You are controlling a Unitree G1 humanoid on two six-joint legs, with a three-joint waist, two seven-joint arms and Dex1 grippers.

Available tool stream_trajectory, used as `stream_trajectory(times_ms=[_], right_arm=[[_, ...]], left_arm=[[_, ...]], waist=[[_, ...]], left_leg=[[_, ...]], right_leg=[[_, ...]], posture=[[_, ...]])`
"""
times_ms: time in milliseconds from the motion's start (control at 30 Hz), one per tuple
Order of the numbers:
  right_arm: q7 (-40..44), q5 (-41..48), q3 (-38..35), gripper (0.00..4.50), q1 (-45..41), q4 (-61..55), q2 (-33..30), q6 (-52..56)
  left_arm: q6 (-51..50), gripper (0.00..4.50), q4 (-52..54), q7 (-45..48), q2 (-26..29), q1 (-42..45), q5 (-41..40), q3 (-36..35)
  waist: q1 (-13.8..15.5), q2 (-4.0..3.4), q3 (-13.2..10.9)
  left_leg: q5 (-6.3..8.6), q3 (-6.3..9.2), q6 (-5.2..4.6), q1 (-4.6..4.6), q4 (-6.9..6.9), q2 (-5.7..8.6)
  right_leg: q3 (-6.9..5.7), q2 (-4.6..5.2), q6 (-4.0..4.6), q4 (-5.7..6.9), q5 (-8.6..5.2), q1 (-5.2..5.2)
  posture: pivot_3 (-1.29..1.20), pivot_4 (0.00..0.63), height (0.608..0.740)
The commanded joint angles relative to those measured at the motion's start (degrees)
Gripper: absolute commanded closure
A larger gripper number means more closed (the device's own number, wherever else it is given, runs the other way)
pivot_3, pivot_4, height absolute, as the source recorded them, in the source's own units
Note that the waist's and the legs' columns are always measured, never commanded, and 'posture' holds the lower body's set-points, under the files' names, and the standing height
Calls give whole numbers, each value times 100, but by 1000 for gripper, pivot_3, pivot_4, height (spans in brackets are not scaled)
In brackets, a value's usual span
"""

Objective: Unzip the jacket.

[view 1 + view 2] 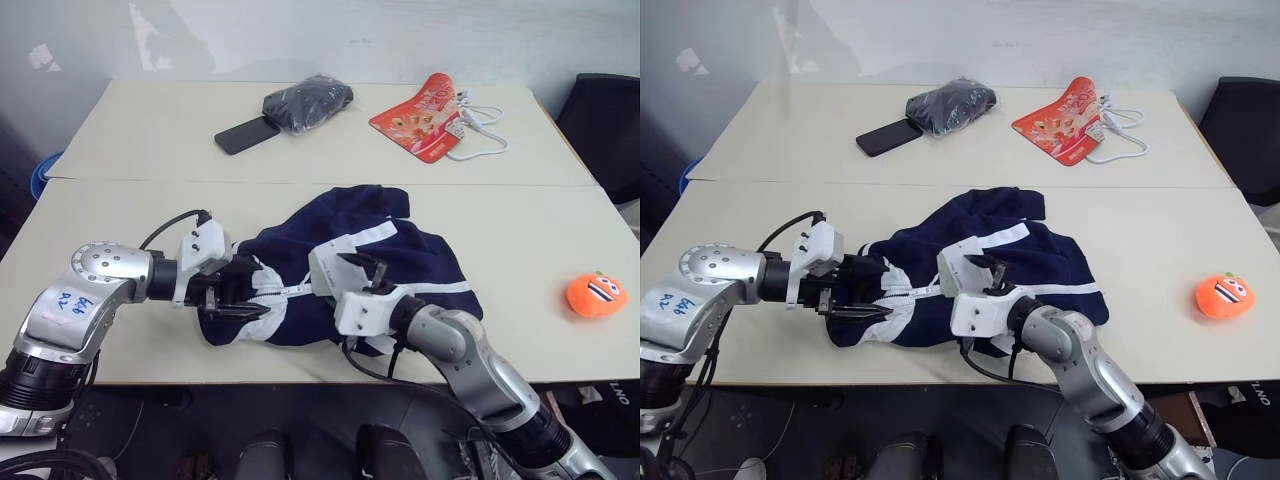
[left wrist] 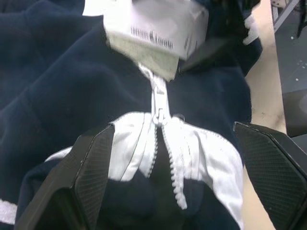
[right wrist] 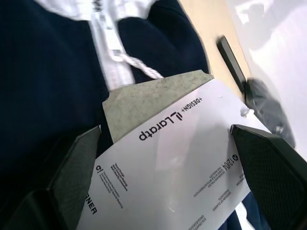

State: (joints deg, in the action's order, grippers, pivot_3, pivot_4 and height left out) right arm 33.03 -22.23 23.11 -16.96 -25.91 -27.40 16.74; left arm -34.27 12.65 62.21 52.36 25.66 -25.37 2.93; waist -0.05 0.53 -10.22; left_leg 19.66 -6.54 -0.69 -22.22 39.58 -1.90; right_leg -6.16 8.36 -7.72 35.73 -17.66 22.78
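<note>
Reading "Laratp" and "+DESIGN+", the jacket's paper tag lies between the right gripper's wide-open jaws.

- Looks like a lab or test room: two plain beige tables pushed together against a bare white wall.
- Loose props lie about: phone, white cable, orange plush toy.
- Black office chair beside.

two pale tables end to end, white wall behind
</note>
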Motion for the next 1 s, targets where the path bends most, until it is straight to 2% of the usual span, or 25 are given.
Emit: stream_trajectory(times_ms=[33, 167, 300, 433, 533, 667, 1000], right_arm=[[941, 1762, -911, 0, 146, -945, 341, 1746], [1735, 3402, -1780, 0, -130, -1477, 229, 3037], [1956, 4709, -2622, 0, -675, -1314, 128, 4263], [1664, 4997, -2841, 0, -1415, -145, -87, 5155], [1686, 5117, -2654, 0, -1713, 645, -218, 5397], [1493, 5174, -2556, 0, -1997, 1503, -38, 5496], [1188, 6151, -2787, 0, -2247, 1555, 668, 6399]], left_arm=[[136, 330, 63, 25, -52, 80, 68, -18], [209, 330, 2, 33, -124, 96, 129, 8], [258, 330, -56, 35, -205, 126, 190, 40], [330, 330, -92, 58, -253, 132, 235, 64], [373, 330, -85, 49, -283, 103, 264, 68], [363, 330, 41, -4, -295, 13, 262, 27], [331, 330, 258, -102, -240, -223, 250, -99]], waist=[[2, 0, 0], [1, 0, 0], [-3, 0, 0], [-7, 0, 0], [-10, 0, 0], [-13, 0, 0], [-20, -1, 0]], left_leg=[[0, 6, 0, 0, 0, 0], [1, 8, -3, 0, 2, 0], [2, 12, -4, 1, 3, 0], [2, 11, -5, 1, 2, 1], [2, 3, -5, 0, 2, 1], [3, 1, -5, -1, -2, 2], [3, 0, -5, -1, -1, 1]], right_leg=[[-3, 0, 0, 1, 0, -2], [-4, 0, 0, 2, 0, -5], [-4, 0, 0, 5, 0, -5], [-3, 0, 0, 7, 0, -3], [-1, 0, 0, 8, 0, 0], [-2, 1, 0, 8, 0, 3], [-2, 2, 0, 10, 0, 4]], posture=[[0, 150, 740], [0, 150, 740], [0, 150, 740], [0, 150, 740], [0, 150, 740], [0, 150, 740], [0, 150, 740]])
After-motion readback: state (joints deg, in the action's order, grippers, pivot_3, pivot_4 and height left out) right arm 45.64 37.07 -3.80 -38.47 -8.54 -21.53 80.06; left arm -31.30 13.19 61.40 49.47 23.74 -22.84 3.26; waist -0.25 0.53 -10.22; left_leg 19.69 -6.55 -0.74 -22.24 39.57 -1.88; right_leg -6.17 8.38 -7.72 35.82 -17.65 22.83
